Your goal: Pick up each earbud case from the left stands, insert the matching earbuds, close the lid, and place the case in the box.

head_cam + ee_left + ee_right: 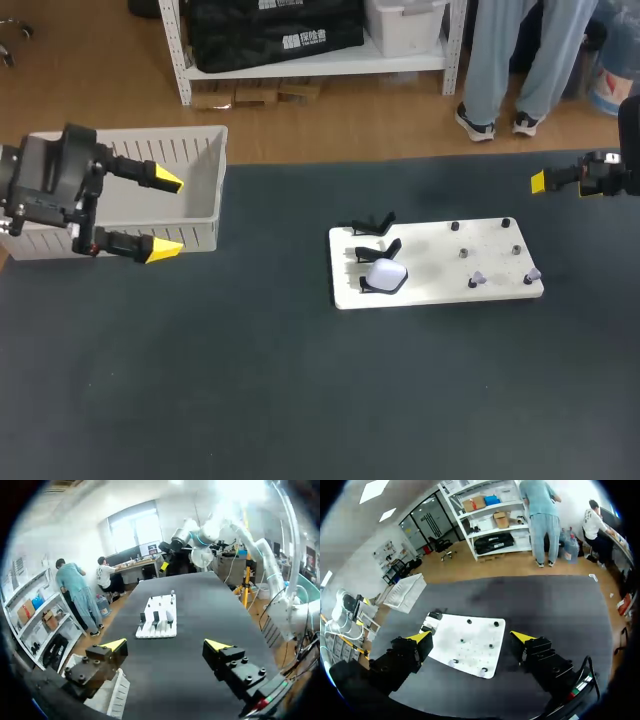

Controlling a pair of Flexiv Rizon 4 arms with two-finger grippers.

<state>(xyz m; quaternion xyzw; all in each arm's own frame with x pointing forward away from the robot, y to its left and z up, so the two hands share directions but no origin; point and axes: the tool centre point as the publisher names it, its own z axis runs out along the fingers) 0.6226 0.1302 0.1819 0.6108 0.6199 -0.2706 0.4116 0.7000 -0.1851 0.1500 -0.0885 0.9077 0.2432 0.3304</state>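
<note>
The left gripper (165, 214) hangs wide open and empty over the box (195, 140) at the tabletop's far left corner. The right gripper (470, 637) is open and empty too, near the right edge. The white earbud case (385, 275) sits by the front left corner of the white board (440, 285).

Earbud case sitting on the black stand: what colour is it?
The rounded earbud case is white, showing best in the head view.

Left gripper (165, 644) – black, screw-studded, yellow wedge tips; right gripper (471, 636) – same build, black cable looped alongside.
</note>
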